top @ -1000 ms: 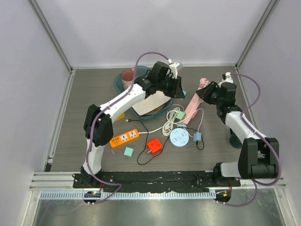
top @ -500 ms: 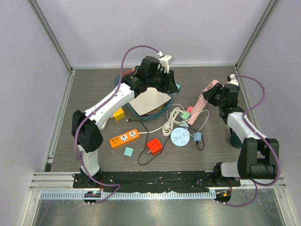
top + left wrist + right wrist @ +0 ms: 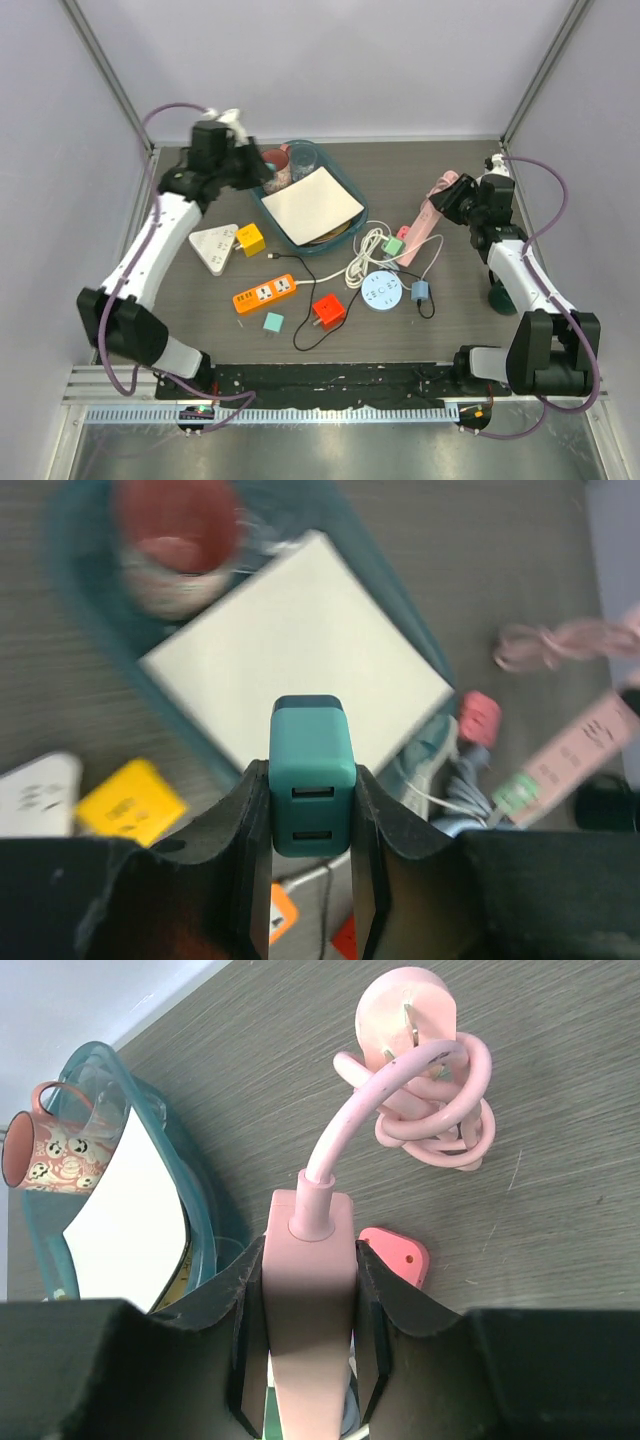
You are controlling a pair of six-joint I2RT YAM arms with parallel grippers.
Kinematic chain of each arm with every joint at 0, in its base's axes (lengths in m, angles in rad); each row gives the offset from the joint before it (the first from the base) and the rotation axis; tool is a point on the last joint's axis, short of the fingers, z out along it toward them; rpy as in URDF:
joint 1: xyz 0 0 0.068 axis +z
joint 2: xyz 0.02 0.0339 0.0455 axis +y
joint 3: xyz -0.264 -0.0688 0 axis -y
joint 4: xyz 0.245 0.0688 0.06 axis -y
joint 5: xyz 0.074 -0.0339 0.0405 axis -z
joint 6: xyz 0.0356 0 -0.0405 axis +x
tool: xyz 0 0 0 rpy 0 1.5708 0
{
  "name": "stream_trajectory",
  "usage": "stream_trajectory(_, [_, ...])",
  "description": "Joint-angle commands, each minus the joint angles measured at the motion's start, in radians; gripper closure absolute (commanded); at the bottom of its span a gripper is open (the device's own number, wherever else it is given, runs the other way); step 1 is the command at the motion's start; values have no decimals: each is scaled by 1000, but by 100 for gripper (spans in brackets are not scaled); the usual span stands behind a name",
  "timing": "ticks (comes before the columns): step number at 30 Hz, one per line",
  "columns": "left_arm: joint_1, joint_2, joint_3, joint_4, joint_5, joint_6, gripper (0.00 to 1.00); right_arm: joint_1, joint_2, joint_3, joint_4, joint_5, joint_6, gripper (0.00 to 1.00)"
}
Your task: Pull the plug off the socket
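Plug [image 3: 312,742] sits squeezed between the left gripper [image 3: 312,780] fingers, up by the table's [image 3: 400,335] far-left corner; right gripper [image 3: 308,1250] is clamped on the pink strip [image 3: 306,1305].

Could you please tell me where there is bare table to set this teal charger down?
Bare table lies along the far edge between the tray and the pink cord, and along the near edge in front of the red cube and blue adapter. The middle, around the white cable and round disc, is crowded.
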Motion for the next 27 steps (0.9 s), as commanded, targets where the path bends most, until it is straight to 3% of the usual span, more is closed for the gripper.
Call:
stream_trajectory(1, [258,-176,-186,54,-12,-134,100,3,-54,48,5,-45,32,99])
stream_trajectory(8, [523,-435,-553,112,69,-341,100,2,-76,37,-7,-44,35,99])
stream_trajectory(9, [530,-461,-572,100,49,-355,100,2,-74,37,-10,-45,35,99])
stream_trajectory(14, [533,-642,-697,-17,-318,-419,100,2,-66,34,-16,-39,41,99])
stream_trajectory(17, [533,-675,-768,-46,-415,-430,100,2,-66,39,-23,-45,39,99])
stream_trajectory(27, [546,-667,-964,-31,-382,-643,100,0,-74,50,-35,-48,30,99])
